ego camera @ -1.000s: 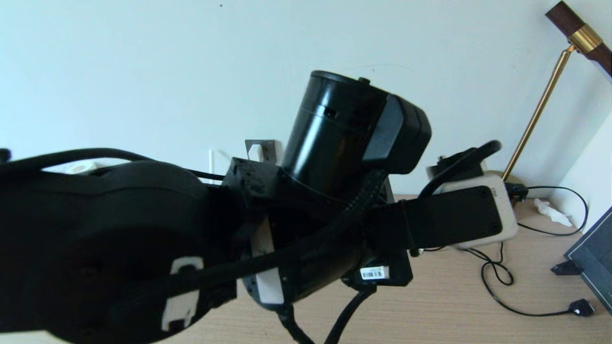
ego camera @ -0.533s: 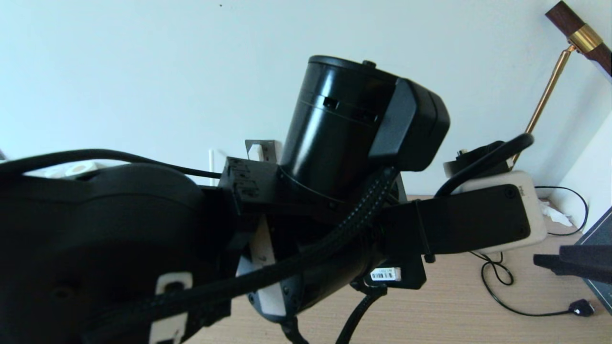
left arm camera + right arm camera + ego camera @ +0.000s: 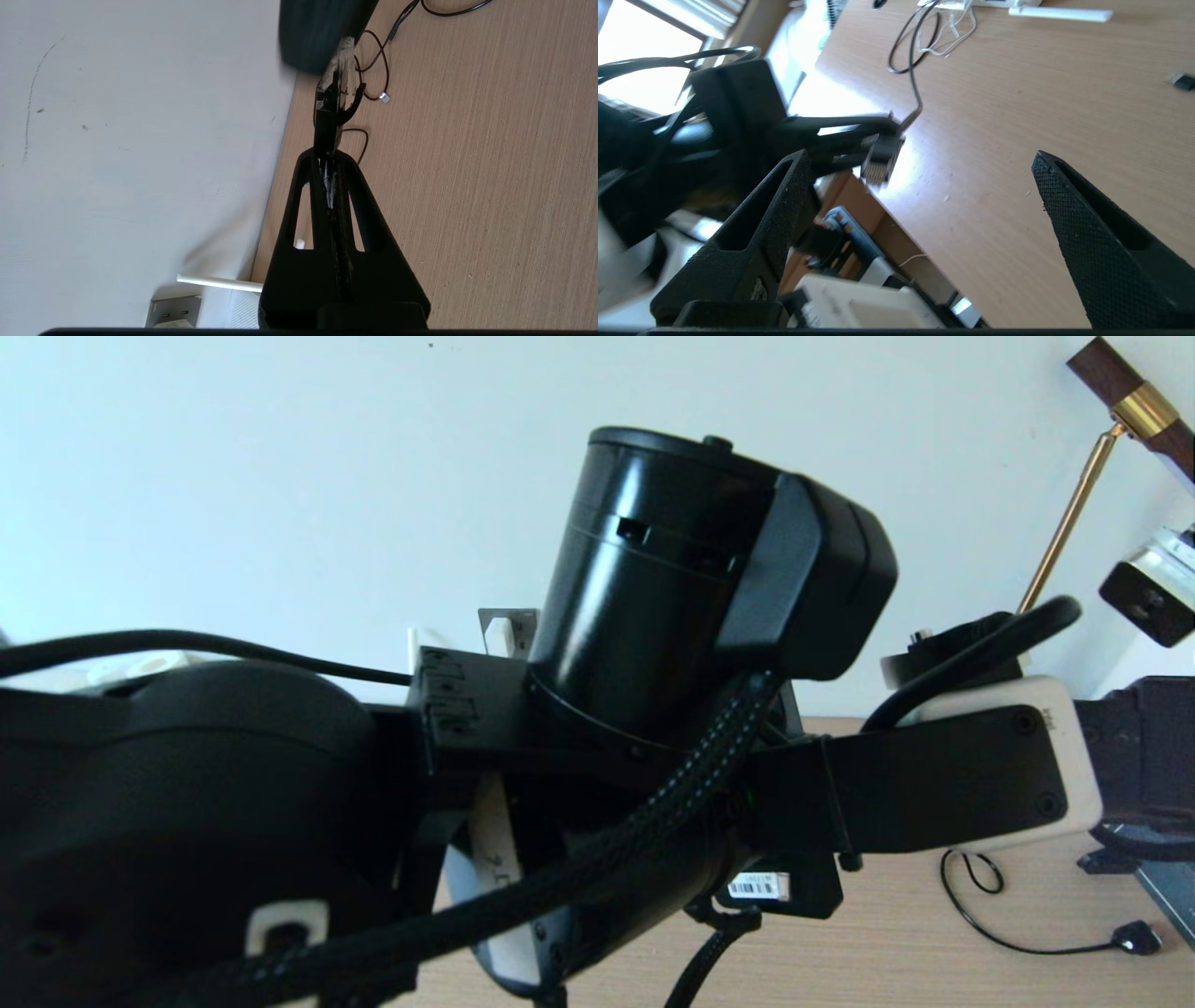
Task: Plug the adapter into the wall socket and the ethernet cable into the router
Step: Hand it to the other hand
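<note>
**Left arm up with the cable plug pinched, right gripper spread beside it**

From my seat the head view is mostly filled by my left arm point(image 3: 653, 644), raised close to the camera over a light wooden desk point(image 3: 896, 943) that runs back to a plain pale wall point(image 3: 280, 476).

On the left wrist view, the left gripper point(image 3: 329, 161) has its fingers pressed together on the plug end of the ethernet cable point(image 3: 334, 100); the clear plug sticks out past the fingertips, above the bare desk point(image 3: 467, 186). Behind the gripper, low against the wall point(image 3: 117, 140), I can see a grey wall socket point(image 3: 174, 311) with something white in it, though I cannot tell whether that is the adapter. A thin white router antenna point(image 3: 219, 282) lies just beside it. Thin dark cords point(image 3: 373, 70) loop on the wood ahead of the plug.

Further right, the right gripper point(image 3: 920, 196) hangs with its two textured fingers spread wide and nothing between them. Between and beyond them the same plug point(image 3: 881, 159) shows, held in the left fingers point(image 3: 840, 128), with its cable running away across the desk point(image 3: 1041, 93). White cords point(image 3: 948, 23) lie at the far end of the desk.

At the right edge of the head view, a brass lamp stem point(image 3: 1064, 523) leans up the wall, and a thin black cord with a small plug point(image 3: 1141, 937) rests on the desk below my right arm point(image 3: 1139, 747).
</note>
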Tool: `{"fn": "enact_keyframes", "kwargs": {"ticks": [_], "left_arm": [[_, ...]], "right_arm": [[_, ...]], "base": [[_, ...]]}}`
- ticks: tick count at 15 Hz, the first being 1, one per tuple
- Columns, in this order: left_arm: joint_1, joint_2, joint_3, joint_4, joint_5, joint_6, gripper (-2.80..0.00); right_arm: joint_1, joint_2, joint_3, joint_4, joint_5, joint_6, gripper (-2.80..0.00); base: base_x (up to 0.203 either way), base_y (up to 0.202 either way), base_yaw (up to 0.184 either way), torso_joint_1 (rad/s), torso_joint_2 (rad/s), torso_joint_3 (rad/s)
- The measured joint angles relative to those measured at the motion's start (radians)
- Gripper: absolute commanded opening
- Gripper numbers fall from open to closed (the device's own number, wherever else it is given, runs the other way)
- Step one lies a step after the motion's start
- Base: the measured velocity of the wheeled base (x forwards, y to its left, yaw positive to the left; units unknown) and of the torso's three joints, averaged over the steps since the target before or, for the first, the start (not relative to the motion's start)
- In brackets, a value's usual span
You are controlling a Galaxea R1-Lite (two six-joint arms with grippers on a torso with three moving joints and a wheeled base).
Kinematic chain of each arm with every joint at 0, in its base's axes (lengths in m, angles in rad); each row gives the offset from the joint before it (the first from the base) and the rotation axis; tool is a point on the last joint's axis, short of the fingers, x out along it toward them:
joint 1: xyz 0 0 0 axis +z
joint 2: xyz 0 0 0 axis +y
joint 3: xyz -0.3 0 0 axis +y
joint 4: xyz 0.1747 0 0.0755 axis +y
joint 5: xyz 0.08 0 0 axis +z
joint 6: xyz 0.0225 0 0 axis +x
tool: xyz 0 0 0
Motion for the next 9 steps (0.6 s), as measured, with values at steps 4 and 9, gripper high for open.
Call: {"fn": "enact_keyframes", "kwargs": {"ticks": [4,9], "left_arm": [[0.0,-0.006,0.009,0.001,-0.004,-0.001,-2.8],[-0.001,-0.007,0.015,0.001,-0.007,-0.001,-2.8]], "right_arm": [[0.048,0.049,-0.026,-0.01,-0.048,-0.002,0.0],[0.052,0.068,-0.043,-0.009,-0.049,-0.007,0.0]], "base": [[0.0,0.0,0.0,0.0,0.0,0.0],[0.0,0.0,0.0,0.0,0.0,0.0]]}}
